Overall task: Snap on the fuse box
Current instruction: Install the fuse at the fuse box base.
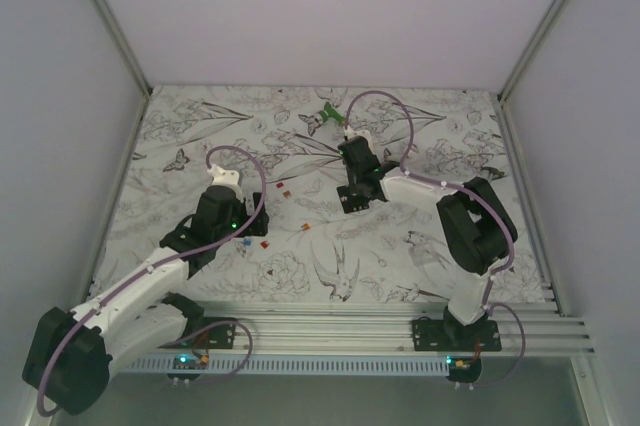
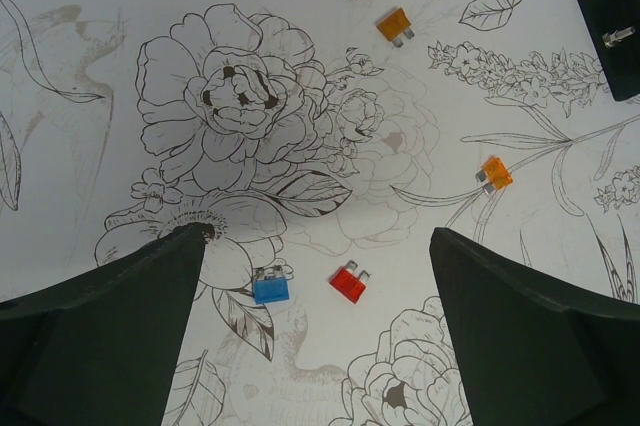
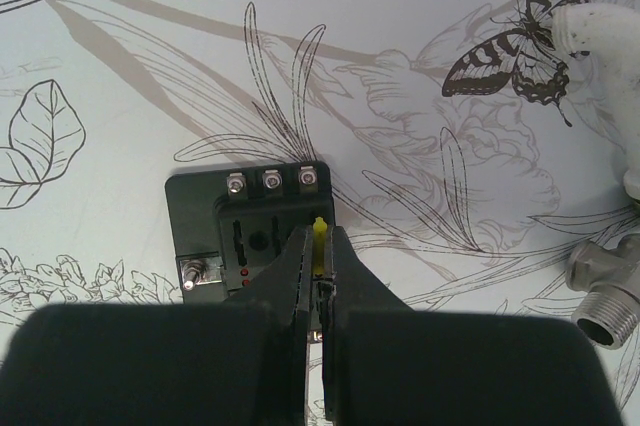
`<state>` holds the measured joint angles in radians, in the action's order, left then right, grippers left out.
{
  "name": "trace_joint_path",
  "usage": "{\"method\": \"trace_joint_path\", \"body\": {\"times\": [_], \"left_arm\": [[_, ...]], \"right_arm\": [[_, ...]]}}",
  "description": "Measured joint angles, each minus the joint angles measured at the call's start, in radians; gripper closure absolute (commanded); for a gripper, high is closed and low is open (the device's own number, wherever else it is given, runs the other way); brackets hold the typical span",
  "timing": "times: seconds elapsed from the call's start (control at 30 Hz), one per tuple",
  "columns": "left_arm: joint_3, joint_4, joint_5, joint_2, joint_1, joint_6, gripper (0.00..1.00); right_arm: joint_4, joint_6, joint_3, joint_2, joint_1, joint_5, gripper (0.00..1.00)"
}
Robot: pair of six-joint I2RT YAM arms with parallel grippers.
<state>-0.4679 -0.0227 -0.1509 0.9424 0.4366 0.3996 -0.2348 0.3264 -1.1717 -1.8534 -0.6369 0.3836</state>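
Yellow fuse (image 3: 319, 236) tight in right gripper (image 3: 320, 258), over fuse box (image 3: 205, 216)

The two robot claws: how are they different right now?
The left gripper is wide open and holds nothing; the right gripper is pinched shut on a thin yellow fuse. The left gripper hangs over loose fuses, such as a blue fuse and a red fuse; the right gripper is over the black fuse box. Both have dark fingers and point down at the flowery table.
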Motion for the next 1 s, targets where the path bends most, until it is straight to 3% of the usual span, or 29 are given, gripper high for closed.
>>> {"method": "trace_joint_path", "body": {"times": [0.63, 1.0], "left_arm": [[0.000, 0.000, 0.024, 0.000, 0.000, 0.000, 0.00], [0.000, -0.001, 0.060, 0.010, 0.000, 0.001, 0.00]], "right_arm": [[0.097, -0.078, 0.066, 0.023, 0.016, -0.071, 1.00], [0.101, -0.032, 0.134, 0.080, 0.018, -0.113, 1.00]]}}
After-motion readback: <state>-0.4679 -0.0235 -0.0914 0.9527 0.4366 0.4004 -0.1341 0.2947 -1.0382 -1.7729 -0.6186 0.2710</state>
